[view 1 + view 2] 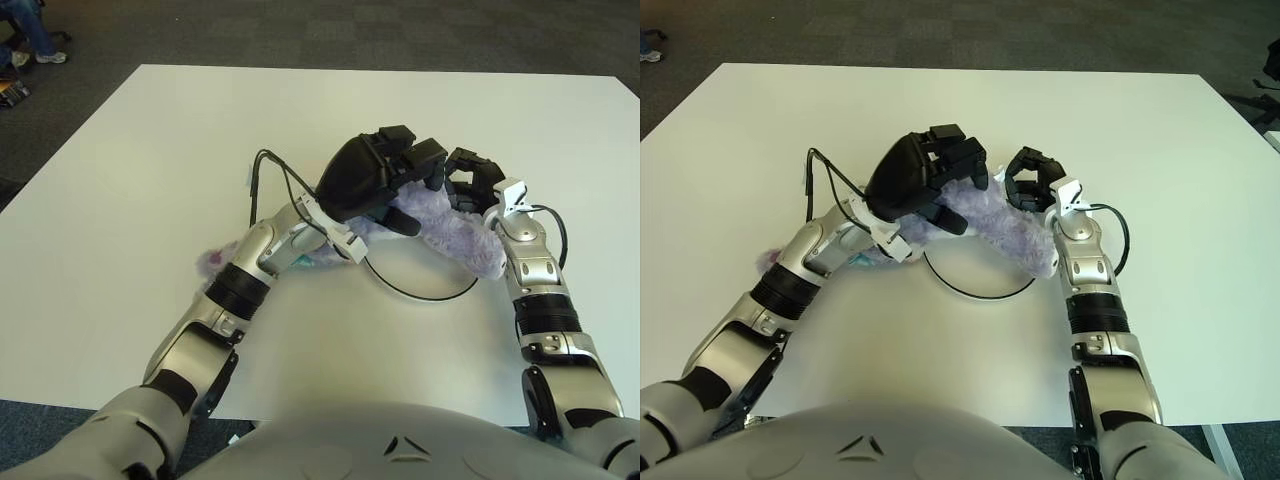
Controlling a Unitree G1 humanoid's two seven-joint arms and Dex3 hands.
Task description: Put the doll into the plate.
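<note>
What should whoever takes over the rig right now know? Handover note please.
Left hand: fingers curled on the purple doll, holding it above the far part of the plate.
Right hand: at the doll's far right side, fingers curled against the fur; whether it grips cannot be told.
Plate: white with a dark rim, on the white table, mostly hidden by doll and hands.
Done: doll grasped and brought over the plate.
Left: lower it in, release both hands.

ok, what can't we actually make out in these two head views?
- Far rim of the white black-rimmed plate: covered by the fluffy purple plush doll and left hand, both views.
- Whether the right hand grips the doll: fingers sit behind the fur.
- The purple plush's left end: partly hidden by the left forearm.
</note>
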